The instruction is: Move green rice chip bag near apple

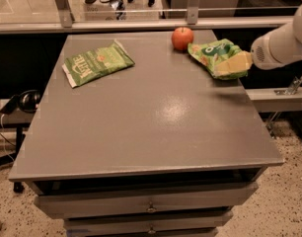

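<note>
You see the grey table (141, 132) carrying a Kettle chip bag (97, 63) at its far left. The green rice chip bag (212, 55) is at the far right edge, just beside the apple (182, 38). Your claw (233, 64), reaching in from the right, is clamped on the bag's right end

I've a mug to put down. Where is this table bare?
Bare: the whole front half of the table, and the strip between the Kettle bag and the apple. Crowded: the back right corner, with the apple, the green rice chip bag and the gripper at the bag's right end.
</note>
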Available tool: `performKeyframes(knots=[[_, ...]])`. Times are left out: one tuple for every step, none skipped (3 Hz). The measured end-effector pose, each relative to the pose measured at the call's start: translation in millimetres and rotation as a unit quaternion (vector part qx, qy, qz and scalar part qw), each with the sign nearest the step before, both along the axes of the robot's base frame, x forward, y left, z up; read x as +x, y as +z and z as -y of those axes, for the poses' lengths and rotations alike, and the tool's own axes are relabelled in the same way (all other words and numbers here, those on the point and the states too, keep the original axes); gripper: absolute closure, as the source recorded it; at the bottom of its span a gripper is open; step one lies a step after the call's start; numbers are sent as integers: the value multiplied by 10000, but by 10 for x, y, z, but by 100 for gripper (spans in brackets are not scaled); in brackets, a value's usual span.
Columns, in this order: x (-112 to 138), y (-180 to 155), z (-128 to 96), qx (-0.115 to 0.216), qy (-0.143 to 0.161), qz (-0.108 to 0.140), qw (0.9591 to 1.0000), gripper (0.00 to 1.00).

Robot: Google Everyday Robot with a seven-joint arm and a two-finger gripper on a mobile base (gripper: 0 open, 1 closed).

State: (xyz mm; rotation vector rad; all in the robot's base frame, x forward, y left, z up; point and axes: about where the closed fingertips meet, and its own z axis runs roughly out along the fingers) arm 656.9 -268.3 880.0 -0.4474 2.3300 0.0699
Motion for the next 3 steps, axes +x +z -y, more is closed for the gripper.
performKeyframes(knots=[[-361,278,57,99,204,576,9981,0],[-733,540,-5,377,447,1117,9920,0],[-965,673,109,521,461,1327,9887,0]])
